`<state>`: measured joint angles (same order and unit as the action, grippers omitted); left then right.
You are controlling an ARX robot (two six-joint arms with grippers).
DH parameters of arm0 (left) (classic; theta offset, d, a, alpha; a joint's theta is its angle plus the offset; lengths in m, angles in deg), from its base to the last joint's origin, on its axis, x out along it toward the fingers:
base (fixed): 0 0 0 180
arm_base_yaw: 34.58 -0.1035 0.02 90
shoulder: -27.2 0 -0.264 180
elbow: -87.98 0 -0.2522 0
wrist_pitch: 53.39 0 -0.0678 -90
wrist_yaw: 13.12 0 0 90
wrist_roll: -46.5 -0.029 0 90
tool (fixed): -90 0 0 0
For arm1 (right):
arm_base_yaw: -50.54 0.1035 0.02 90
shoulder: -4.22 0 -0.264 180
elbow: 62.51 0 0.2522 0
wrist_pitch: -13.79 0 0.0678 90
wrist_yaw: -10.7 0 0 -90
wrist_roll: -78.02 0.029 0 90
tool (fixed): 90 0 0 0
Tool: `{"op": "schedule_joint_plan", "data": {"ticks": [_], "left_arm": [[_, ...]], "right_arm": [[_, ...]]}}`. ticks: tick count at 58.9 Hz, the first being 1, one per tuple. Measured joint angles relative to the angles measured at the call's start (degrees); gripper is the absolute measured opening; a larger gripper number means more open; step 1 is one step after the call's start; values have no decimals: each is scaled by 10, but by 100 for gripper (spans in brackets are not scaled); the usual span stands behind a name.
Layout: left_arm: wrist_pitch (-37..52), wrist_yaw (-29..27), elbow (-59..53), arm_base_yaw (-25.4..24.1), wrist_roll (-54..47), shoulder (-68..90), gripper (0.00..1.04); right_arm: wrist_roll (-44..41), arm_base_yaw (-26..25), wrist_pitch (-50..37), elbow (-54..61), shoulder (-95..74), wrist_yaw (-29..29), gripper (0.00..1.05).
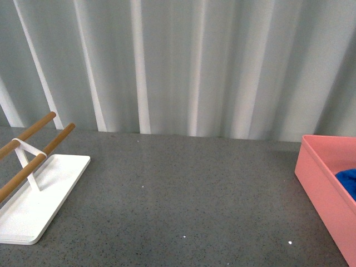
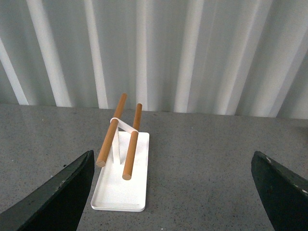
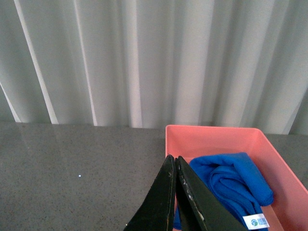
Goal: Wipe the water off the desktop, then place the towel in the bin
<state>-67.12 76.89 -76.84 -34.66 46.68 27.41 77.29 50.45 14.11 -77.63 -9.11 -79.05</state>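
The blue towel (image 3: 236, 185) lies bunched inside the salmon-pink bin (image 3: 211, 134), with a white label at one end. In the front view the bin (image 1: 320, 183) stands at the right edge of the dark grey desktop (image 1: 183, 194), and a bit of towel (image 1: 347, 181) shows inside it. My right gripper (image 3: 174, 166) is shut at the towel in the bin, probably on a pinch of it. My left gripper (image 2: 173, 166) is open and empty above the desktop (image 2: 202, 163). Neither gripper shows in the front view.
A white flat rack base (image 1: 39, 194) with wooden rods (image 1: 33, 161) stands at the left of the desktop; it also shows in the left wrist view (image 2: 122, 180). A pleated white curtain (image 1: 183, 61) hangs behind the table.
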Motion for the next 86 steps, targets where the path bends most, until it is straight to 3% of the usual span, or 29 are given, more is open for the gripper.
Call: {"op": "schedule_joint_plan", "data": {"ticks": [13,18,39,41,61,68,86], "left_arm": [[0,0,0,0,0,0,98],[0,0,0,0,0,0,98],[0,0,0,0,0,0,98],[0,0,0,0,0,0,98],[0,0,0,0,0,0,98],[0,0,0,0,0,0,98],[0,0,0,0,0,0,98]], "right_arm": [[0,0,32,0,33,0,3],[1,0,125,0,106,0,3],[2,0,133,0,131,-2,3],[2,0,133,0,131,-2,6],[2,0,133,0,131,-2,70],[2,0,133,0,131,-2,98],[2,0,133,0,131,-2,98]]}}
